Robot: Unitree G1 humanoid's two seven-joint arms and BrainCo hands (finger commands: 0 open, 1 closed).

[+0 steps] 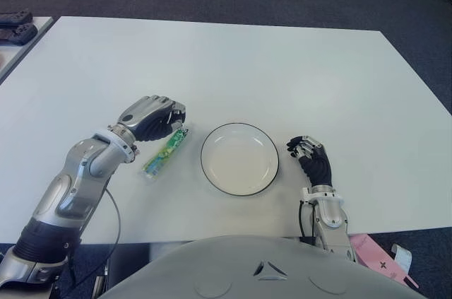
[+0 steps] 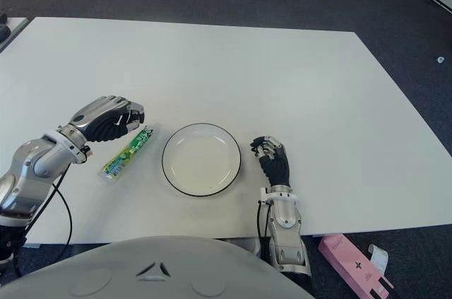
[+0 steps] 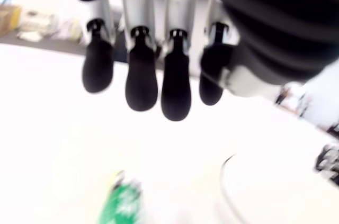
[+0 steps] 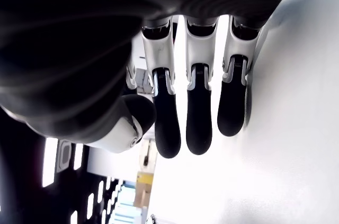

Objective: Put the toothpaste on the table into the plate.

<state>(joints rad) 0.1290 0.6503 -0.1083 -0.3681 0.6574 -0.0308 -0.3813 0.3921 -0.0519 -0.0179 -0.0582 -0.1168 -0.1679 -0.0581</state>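
**Toothpaste on table, left of plate, not held**

Toothpaste (image 1: 164, 152) lies flat on the white table (image 1: 233, 66), just left of the plate (image 1: 239, 158) and not touching it. Slim green-and-white tube, lying diagonally, far end angled toward the plate, clear cap end nearer the robot.

Left hand (image 1: 152, 117) hangs over the tube's far end, knuckles up, fingers curled downward. Eye views can't settle whether they touch the tube. Left wrist view does: four black fingertips (image 3: 141, 83) hang loose with bare table under them, and the tube (image 3: 121, 206) shows as a green blur lower down, clear of them. Hand is relaxed, holding nothing. That view also catches a thin arc of the plate rim (image 3: 225, 192).

Plate: round, white, shallow, thin dark rim, glossy, nothing in it.

Right hand (image 1: 311, 157) shows just right of the plate, black palm, fingers loosely bent. Right wrist view shows three fingers (image 4: 199, 123) and the thumb hanging slack, nothing between them.

Around: dark carpet beyond the table, pink box (image 2: 354, 266) on the floor at the robot's right, dark objects (image 1: 15, 27) on a second surface far left. Path from tube to plate is bare tabletop.
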